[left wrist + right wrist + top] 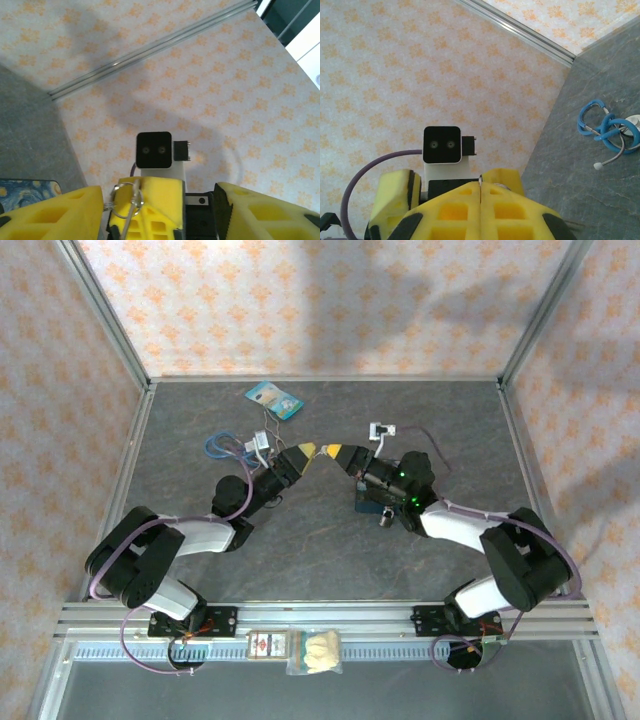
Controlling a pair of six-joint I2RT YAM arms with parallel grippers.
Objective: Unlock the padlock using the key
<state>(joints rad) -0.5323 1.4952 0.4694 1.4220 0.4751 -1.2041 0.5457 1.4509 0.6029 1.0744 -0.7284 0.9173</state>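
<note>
Overhead, you see both arms raised above the grey, stone-mottled tabletop (330, 560), their claws meeting tip to tip just up and left of the dark blue rectangular tin with the starry paint (366, 503), which lies partly under the right arm.

The right claw (341, 451) is clenched. Its own wrist camera shows the two yellow foam pads (455, 212) pressed flat together along a straight seam, each face moulded with square hollows.

The left claw (307, 451) is released and stands wide. In the left wrist view its blocky yellow fingers (55, 215) sit either side of the right claw's tip, and there is a gap on the right side.

That view also gives you what the top view is too coarse to resolve: the thin, pale metal key on a small silvery wire ring (128, 200), caught at the tip of the right claw and touching the left claw's near finger. The padlock I can make out in the top view, just in front of the tin.

The right wrist view adds a blue rubber-tubed stethoscope (609, 131), coiled on the tabletop well left of the tin. Further back and left of the tin lies a glossy pale blue packet (275, 398).
</note>
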